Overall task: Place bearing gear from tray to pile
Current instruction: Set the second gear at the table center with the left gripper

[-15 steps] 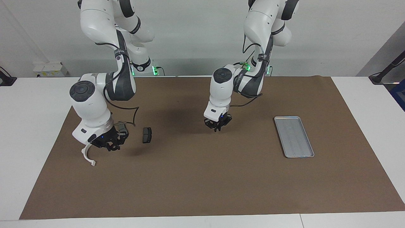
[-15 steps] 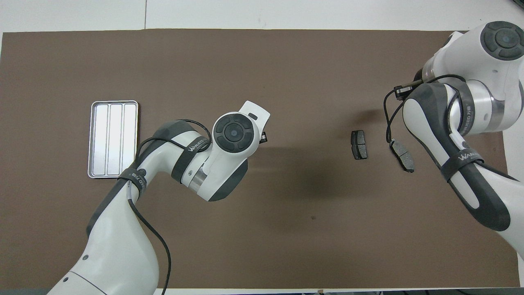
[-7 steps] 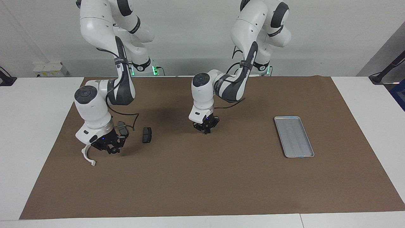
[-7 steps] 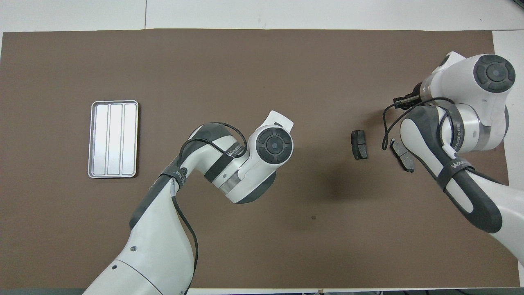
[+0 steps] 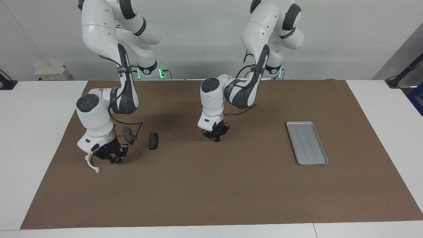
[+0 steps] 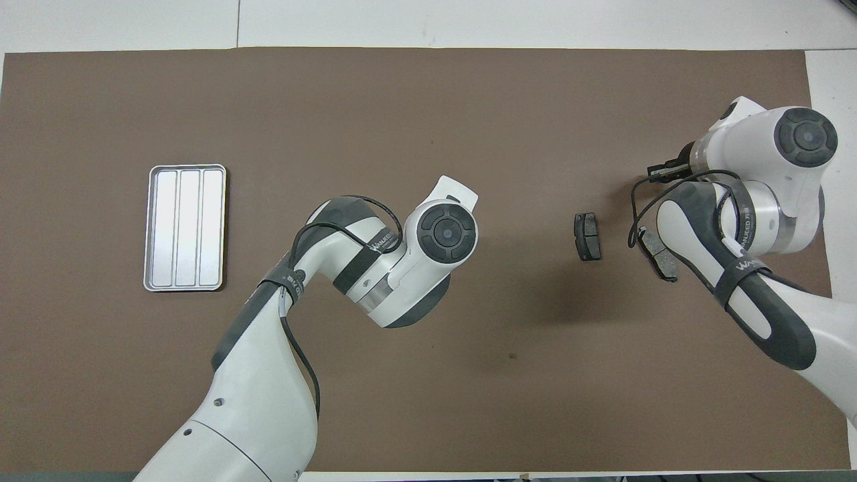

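Note:
The silver-grey tray (image 5: 307,142) (image 6: 185,227) lies bare toward the left arm's end of the table. The pile is toward the right arm's end: a white curved bracket (image 5: 91,164) and two dark pads (image 5: 153,141) (image 5: 128,134), the pads also showing from above (image 6: 588,236) (image 6: 659,254). My right gripper (image 5: 110,158) hangs low over the mat, close beside the bracket. The left gripper (image 5: 216,137) is shut, low over the middle of the mat. From above, only the left hand is covered by its own wrist. The bearing gear is hidden.
A brown mat (image 5: 211,185) covers most of the white table. The right arm's cable (image 5: 134,127) loops over the pad nearer to the robots.
The left gripper has swung from nearer the tray to the middle of the mat and sunk a little. The right gripper has dropped lower beside the white bracket.

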Controlling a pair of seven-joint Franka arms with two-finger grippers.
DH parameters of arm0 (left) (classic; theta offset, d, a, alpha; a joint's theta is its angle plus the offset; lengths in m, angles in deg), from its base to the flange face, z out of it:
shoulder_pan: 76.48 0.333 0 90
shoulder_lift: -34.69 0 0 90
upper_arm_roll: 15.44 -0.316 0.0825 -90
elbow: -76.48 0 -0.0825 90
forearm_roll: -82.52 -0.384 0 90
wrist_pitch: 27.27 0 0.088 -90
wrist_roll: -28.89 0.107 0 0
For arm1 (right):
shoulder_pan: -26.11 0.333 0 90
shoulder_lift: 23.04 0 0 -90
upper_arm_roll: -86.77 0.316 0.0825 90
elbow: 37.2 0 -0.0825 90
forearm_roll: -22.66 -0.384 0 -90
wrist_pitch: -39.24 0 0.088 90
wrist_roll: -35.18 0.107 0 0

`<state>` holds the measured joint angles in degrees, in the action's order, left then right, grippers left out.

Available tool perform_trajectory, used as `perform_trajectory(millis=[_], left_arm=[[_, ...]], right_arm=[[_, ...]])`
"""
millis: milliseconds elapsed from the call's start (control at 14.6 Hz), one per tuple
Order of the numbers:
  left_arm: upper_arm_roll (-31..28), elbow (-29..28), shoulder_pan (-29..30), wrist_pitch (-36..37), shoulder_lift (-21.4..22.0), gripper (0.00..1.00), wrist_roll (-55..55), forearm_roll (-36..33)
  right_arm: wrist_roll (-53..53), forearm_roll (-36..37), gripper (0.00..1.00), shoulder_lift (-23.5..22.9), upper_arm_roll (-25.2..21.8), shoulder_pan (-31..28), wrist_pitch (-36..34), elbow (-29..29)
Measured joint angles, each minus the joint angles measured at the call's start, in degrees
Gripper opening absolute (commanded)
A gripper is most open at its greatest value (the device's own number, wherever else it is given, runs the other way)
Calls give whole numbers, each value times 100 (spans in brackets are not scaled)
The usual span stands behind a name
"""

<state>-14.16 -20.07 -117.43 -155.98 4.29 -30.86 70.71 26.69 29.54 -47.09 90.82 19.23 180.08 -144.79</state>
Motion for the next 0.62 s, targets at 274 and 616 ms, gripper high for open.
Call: perform_trajectory(millis=[274, 616], left_arm=[[-20, 7, 1, 15, -11, 100, 2, -106], [-87, 191, 119, 116, -43, 100, 23, -257]], right_arm=[[0, 0, 0, -174, 0, -9, 222, -9], [0, 0, 91, -177, 1, -10, 226, -9]])
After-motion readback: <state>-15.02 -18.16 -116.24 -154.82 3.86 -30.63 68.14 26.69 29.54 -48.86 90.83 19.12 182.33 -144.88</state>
